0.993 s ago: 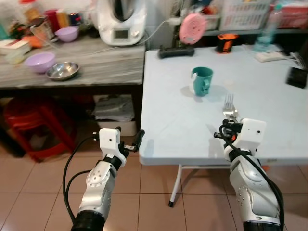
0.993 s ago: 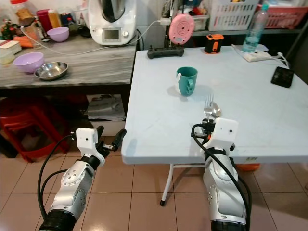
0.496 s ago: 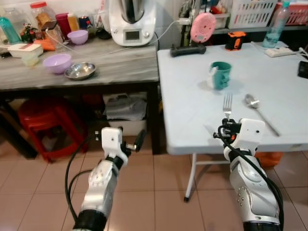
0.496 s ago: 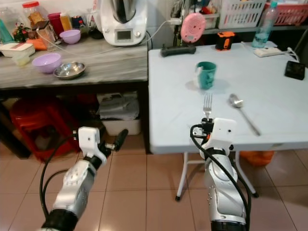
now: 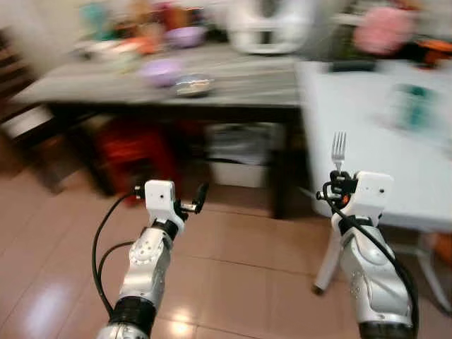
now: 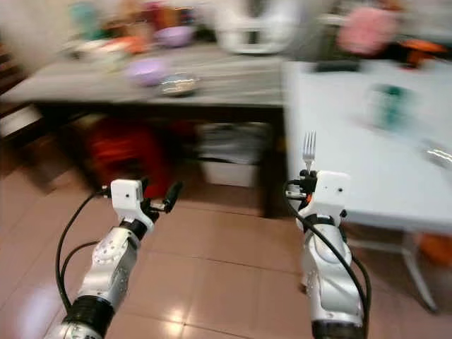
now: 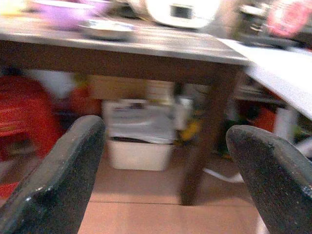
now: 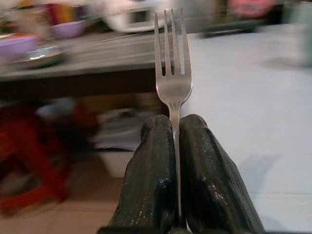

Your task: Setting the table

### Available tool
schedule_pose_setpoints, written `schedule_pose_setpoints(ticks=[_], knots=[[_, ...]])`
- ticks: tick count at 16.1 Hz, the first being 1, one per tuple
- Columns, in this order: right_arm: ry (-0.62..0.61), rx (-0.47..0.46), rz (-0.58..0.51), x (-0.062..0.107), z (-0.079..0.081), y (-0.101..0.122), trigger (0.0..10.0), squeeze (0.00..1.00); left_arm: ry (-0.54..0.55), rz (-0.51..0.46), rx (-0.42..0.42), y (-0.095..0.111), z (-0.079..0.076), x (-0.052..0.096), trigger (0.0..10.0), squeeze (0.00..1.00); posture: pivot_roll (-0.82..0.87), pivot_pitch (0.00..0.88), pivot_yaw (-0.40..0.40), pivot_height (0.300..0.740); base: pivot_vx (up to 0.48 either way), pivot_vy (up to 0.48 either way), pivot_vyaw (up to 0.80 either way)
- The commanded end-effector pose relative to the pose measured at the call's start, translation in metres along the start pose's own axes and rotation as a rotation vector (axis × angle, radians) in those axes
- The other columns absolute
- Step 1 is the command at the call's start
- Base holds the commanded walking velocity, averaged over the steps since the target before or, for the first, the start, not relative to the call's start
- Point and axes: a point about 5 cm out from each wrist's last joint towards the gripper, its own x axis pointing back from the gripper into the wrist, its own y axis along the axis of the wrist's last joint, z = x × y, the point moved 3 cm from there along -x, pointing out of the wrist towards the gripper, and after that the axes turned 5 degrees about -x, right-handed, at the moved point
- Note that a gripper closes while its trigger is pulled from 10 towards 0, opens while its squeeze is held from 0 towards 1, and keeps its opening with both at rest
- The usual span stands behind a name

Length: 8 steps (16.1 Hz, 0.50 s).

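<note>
The head views are blurred, so small items are read with caution.

Left side: the left tool (image 5: 200, 195) is held out over the tiled floor (image 5: 233, 282), ahead of the grey desk (image 5: 233, 78), with its fingers (image 7: 68, 170) spread well apart and nothing between them. On the grey desk stand a purple bowl (image 5: 161, 69) and, just beside it, a metal bowl (image 5: 192, 85). A red stool (image 5: 131, 152) sits beneath.

Right side: the right tool (image 8: 174, 146) is clamped on the handle of a fork (image 8: 172, 63), fingers pressed together with the stem between them. The fork is carried in the air, near the front edge of the white desk (image 5: 374, 141) and not touching it. Its long axis runs in line with the fingers; in the head views it stands roughly upright, tines uppermost and pointing away from the robot. A green cup (image 5: 413, 106) stands farther back on the white desk.

Judgement: the step in hand appears to be carrying the fork to its place. To do it well, keep the clamp firm, keep turning left, away from the white desk, then lower the fork flat at its place.
</note>
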Motion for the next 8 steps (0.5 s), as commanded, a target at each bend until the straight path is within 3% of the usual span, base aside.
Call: schedule_pose_setpoints(ticks=[1, 4, 7, 8], knots=[[0.025, -0.007, -0.012, -0.0002, 0.0092, 0.0019, 10.0, 0.0, 0.033, 0.007, -0.008, -0.0021, 0.0099, 0.0034, 10.0, 0.0, -0.13, 0.0, 0.085, 0.74, 0.0, 0.356, 0.74], [0.019, -0.004, -0.014, -0.0004, 0.0076, 0.0019, 10.0, 0.0, 0.028, 0.008, -0.007, -0.0029, 0.0079, 0.0031, 10.0, 0.0, -0.13, 0.0, 0.087, 0.74, 0.0, 0.356, 0.58], [0.013, -0.009, -0.017, -0.0003, 0.0079, 0.0018, 10.0, 0.0, 0.024, 0.005, -0.005, -0.0026, 0.0074, 0.0024, 10.0, 0.0, -0.13, 0.0, 0.088, 0.74, 0.0, 0.359, 0.0], [0.012, -0.013, -0.017, -0.0002, 0.0078, 0.0016, 10.0, 0.0, 0.022, -0.002, -0.009, -0.0016, 0.007, 0.0022, 10.0, 0.0, -0.13, 0.0, 0.088, 0.74, 0.0, 0.0, 0.0]])
